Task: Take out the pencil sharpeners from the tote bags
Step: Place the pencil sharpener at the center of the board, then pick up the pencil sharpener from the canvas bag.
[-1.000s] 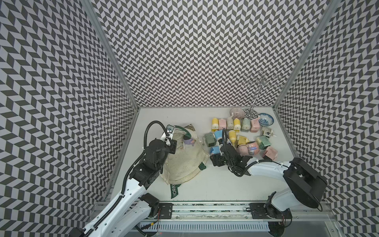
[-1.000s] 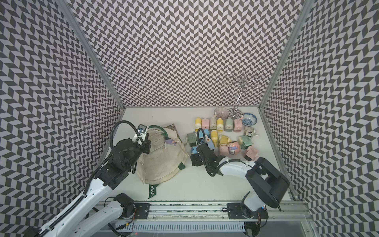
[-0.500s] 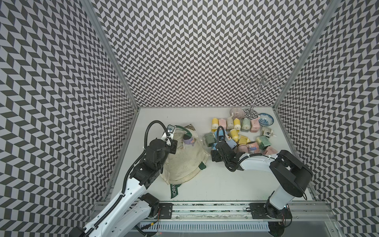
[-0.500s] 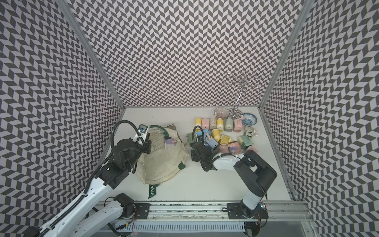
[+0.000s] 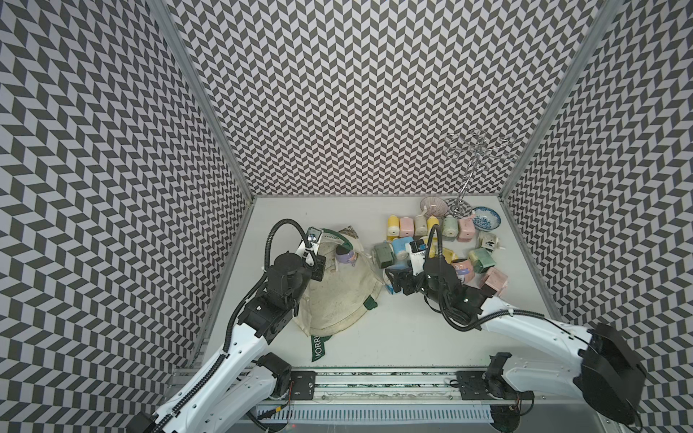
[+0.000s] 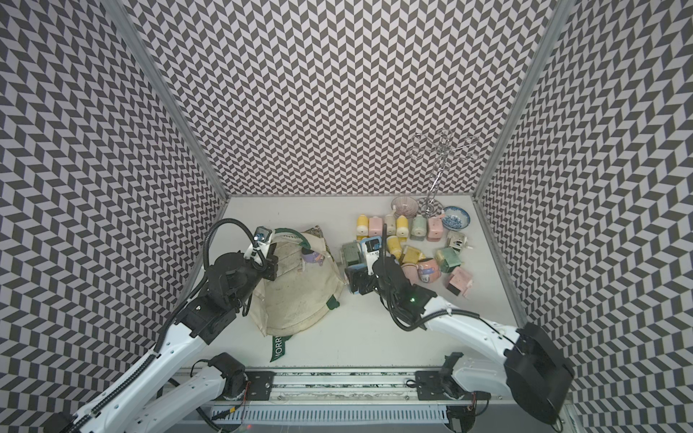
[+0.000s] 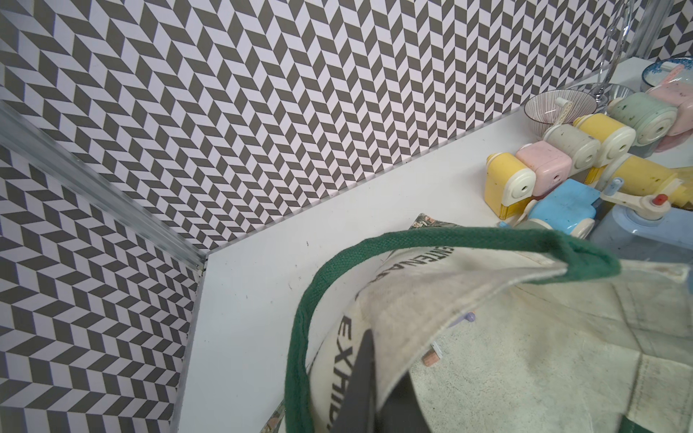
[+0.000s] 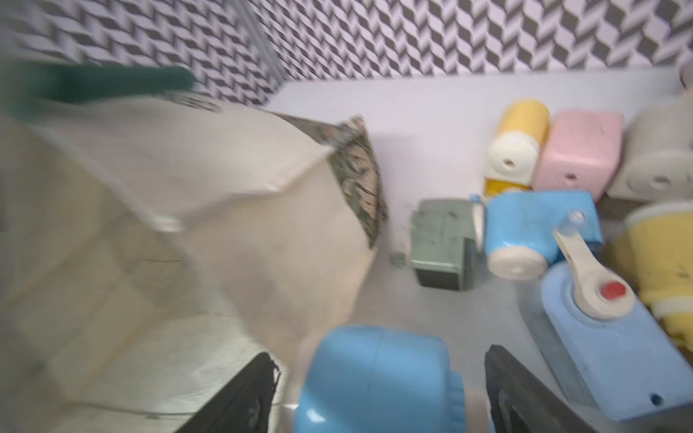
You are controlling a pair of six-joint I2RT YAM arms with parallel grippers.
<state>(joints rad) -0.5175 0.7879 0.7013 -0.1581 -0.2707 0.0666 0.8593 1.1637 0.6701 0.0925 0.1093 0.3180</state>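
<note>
Sharpeners (image 5: 406, 226) of pastel plastic are lying out at two o'clock; one purple sharpener (image 5: 345, 256) is sitting in the cream canvas tote bag (image 5: 337, 300) at nine o'clock, left gripper (image 7: 377, 380) clamping its rim, right gripper (image 8: 378, 352) gaping around a blue sharpener (image 8: 375, 382).

The green strap (image 5: 318, 345) of the tote bag (image 5: 337, 300) lying on the worktop carries white capitals reading "MORRI" in both top views, with the end cut off. In the left wrist view the cream canvas bears black "EXHI"; the line of print above it cannot be read.
</note>
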